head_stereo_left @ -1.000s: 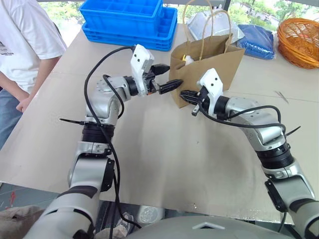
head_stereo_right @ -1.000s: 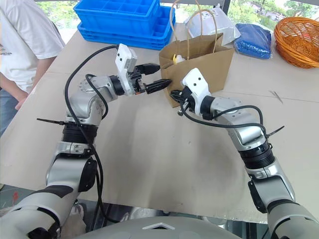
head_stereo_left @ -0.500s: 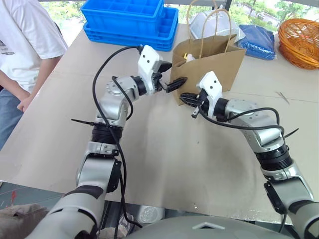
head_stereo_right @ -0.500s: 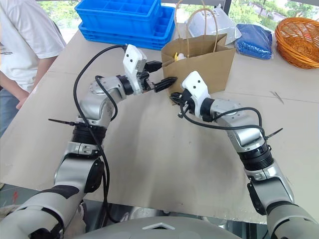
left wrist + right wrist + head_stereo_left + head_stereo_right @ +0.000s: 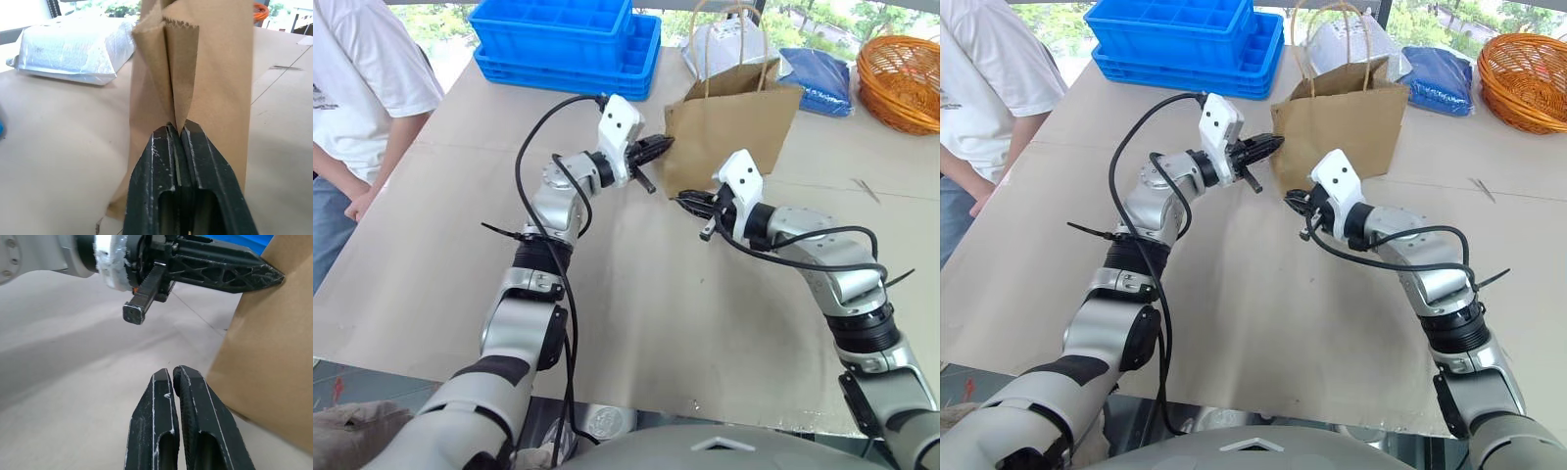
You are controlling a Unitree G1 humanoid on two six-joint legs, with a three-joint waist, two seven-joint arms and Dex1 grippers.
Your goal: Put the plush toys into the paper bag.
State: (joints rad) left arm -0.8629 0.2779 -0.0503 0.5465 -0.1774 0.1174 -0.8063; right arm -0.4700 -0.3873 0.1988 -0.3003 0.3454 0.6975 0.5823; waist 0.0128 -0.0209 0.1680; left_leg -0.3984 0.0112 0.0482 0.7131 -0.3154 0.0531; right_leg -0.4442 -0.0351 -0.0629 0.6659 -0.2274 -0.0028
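A brown paper bag stands upright on a pale desk, its two cord handles rising from its top. The left end effector is pinched shut on the folded side edge of the bag, near its upper corner; the left wrist view shows the black fingers closed on the paper crease. The right end effector is closed with nothing in it and hangs just in front of the bag's lower front corner, not touching it. It sits close below the left one.

Behind the bag lie a silver foil pouch and a dark blue bag, both partly hidden by the paper bag and its handles. To the far right is an orange wicker basket, cut off by the picture's edge. Behind the left arm, stacked blue plastic crates rest at the back of the desk. A person in a white shirt stands at the left side of the desk, cut off at the frame's edge.

The bag's opening faces up, so only a strip of its inside can be seen, and no plush toys can be made out.
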